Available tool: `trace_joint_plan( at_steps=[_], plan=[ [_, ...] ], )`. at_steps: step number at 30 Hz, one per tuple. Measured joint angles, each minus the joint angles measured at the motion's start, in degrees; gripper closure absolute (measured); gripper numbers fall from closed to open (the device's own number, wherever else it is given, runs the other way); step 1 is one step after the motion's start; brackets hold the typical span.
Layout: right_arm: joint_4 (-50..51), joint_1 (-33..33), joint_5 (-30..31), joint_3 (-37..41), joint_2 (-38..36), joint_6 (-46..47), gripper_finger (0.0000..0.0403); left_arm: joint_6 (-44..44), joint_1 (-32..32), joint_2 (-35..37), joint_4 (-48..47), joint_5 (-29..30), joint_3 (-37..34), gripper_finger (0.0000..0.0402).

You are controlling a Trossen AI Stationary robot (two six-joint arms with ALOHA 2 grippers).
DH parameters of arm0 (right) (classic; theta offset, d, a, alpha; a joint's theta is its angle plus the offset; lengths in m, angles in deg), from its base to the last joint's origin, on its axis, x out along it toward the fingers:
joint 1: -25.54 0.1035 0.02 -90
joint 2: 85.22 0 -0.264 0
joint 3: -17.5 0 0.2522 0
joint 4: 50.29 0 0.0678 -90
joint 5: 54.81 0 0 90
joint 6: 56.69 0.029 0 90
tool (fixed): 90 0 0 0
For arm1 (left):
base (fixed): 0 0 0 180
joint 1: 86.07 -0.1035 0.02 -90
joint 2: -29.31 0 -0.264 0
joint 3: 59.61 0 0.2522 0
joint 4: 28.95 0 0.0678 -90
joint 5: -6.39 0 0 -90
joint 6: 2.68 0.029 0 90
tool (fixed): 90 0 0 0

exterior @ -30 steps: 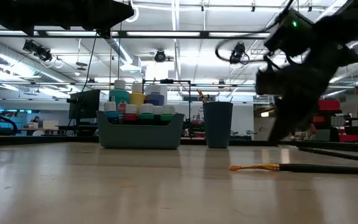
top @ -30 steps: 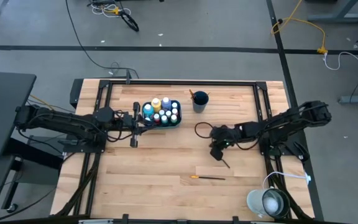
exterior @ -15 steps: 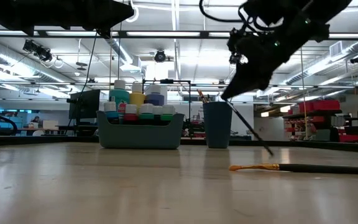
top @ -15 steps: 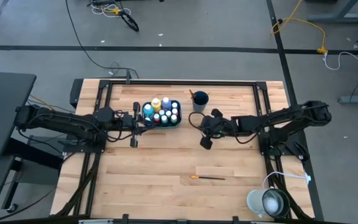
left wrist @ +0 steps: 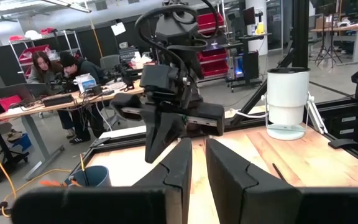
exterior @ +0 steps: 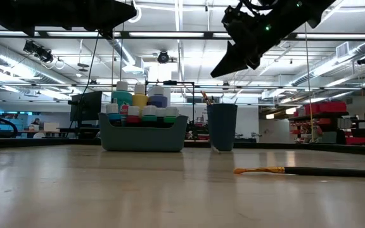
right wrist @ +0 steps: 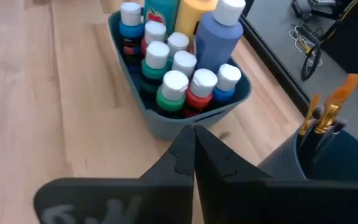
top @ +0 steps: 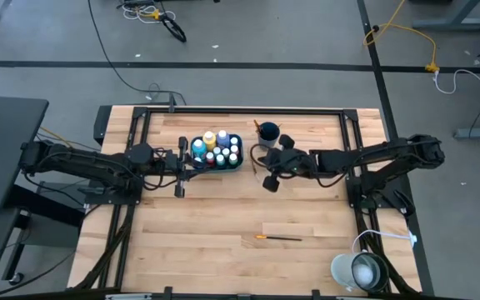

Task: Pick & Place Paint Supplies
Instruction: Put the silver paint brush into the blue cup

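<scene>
Right pincer (top: 270, 181) hangs raised over the surface (top: 223, 225), just near-side of the dark blue cup (top: 268, 134) and right of the teal tray (top: 217, 163). Fingers pressed fully together; in the right wrist view nothing shows between them, and whether a brush is pinched I cannot tell.

Tray sits far-centre on the surface, packed with white-capped paint bottles (right wrist: 176, 81), upright. Cup stands just right of the tray, brushes (right wrist: 325, 112) standing in it, bristles up.

One loose paintbrush (top: 277, 238) lies flat on the near part of the surface, well apart from the right pincer, orange end to the left.

Left pincer (top: 179, 177) rests at the tray's left end, fingers a narrow gap apart, nothing seen between them.
</scene>
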Motion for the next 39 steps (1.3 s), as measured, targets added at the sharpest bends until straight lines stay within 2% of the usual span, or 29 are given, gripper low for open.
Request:
trace_joint_plan(
  at_steps=[4, 6, 12, 18, 22, 25, 29, 33, 39],
  plan=[
    [1.1, -0.4, -3.1, 0.0, 0.0, -0.4, 0.0403, -0.4, 0.0, 0.0, -0.8, 0.0, 0.0, 0.0347],
    [1.5, -0.3, -6.8, 0.0, 0.0, 0.1, 0.0397, -0.4, 0.0, 0.0, -1.1, 0.0, 0.0, 0.0347],
    [4.5, -0.1, -8.9, 0.0, 2.1, 3.7, 0.0332, -0.2, 0.0, 0.0, -1.1, -0.1, 0.0, 0.0347],
    [8.0, 0.6, -9.8, 0.5, 6.1, -10.8, 0.0262, 0.0, 0.0, 0.0, -1.5, -0.2, 0.0, 0.0347],
    [15.3, 0.0, -12.3, 0.5, 6.4, -16.5, 0.0239, -0.1, 0.0, 0.0, -1.5, -0.2, 0.0, 0.0347],
    [23.4, -0.7, -10.5, 0.4, 6.0, -20.9, 0.0235, 0.2, 0.0, 0.0, -1.4, -0.2, 0.0, 0.0347],
    [32.4, -3.4, -13.3, 0.2, 6.3, -28.3, 0.0238, 0.2, 0.0, 0.0, -1.0, -0.2, 0.0, 0.0347],
    [33.5, -6.1, -13.8, 0.3, 6.4, -37.0, 0.0240, 0.2, 0.0, 0.0, -0.6, -0.2, 0.0, 0.0347],
    [35.2, -8.7, -19.9, 0.2, 7.6, -50.2, 0.0240, 0.2, 0.0, 0.0, -0.1, -0.2, 0.0, 0.0347]
  ],
)
